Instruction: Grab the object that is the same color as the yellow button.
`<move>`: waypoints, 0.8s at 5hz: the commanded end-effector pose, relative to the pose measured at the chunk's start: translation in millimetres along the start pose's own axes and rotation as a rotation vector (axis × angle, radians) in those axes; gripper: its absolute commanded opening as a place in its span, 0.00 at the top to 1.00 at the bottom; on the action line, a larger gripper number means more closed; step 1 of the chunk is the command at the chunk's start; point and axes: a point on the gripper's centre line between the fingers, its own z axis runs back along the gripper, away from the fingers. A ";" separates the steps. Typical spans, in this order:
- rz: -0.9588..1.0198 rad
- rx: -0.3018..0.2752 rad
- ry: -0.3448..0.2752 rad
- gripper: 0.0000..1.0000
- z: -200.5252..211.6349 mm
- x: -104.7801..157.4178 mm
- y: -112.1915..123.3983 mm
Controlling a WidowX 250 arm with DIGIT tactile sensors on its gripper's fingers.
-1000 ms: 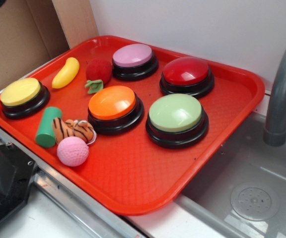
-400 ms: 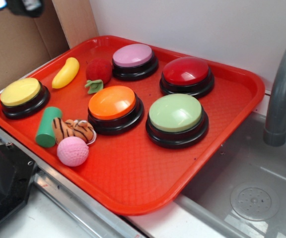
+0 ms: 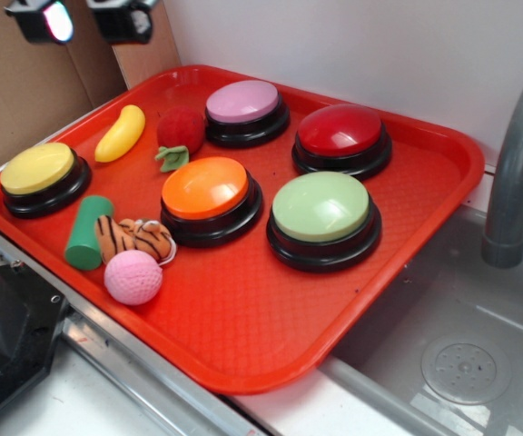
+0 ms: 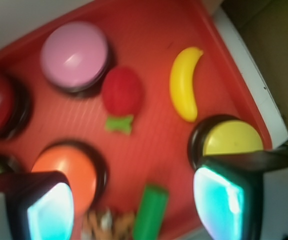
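Observation:
The yellow toy banana (image 3: pixel 120 133) (image 4: pixel 185 83) lies near the red tray's far left rim, between the yellow button (image 3: pixel 37 170) (image 4: pixel 232 138) and a red plush strawberry (image 3: pixel 180 132). My gripper (image 3: pixel 87 20) (image 4: pixel 134 212) hangs open high above the tray's back left corner, well clear of the banana. Its two fingers stand wide apart with nothing between them. In the wrist view the banana is ahead of the right finger (image 4: pixel 224 200), and the yellow button is partly hidden behind that finger.
On the red tray (image 3: pixel 243 336) stand pink (image 3: pixel 243 102), dark red (image 3: pixel 340 130), orange (image 3: pixel 205 188) and light green (image 3: pixel 321 207) buttons. A green cylinder (image 3: pixel 87 232), a striped plush toy (image 3: pixel 136 238) and a pink ball (image 3: pixel 133 276) lie front left. A sink with faucet (image 3: pixel 516 163) is right; cardboard stands behind.
The gripper has come into the exterior view from the top left corner, moving right and downward toward the tray's back left. Nothing on the tray has moved.

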 end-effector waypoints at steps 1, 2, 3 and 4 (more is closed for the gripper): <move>0.294 0.007 -0.120 0.00 -34.7 57.7 41.7; 0.384 0.028 -0.140 0.00 -59.7 68.8 52.8; 0.452 0.054 -0.147 0.00 -81.1 72.2 61.0; 0.474 0.052 -0.134 0.00 -102.0 72.9 65.2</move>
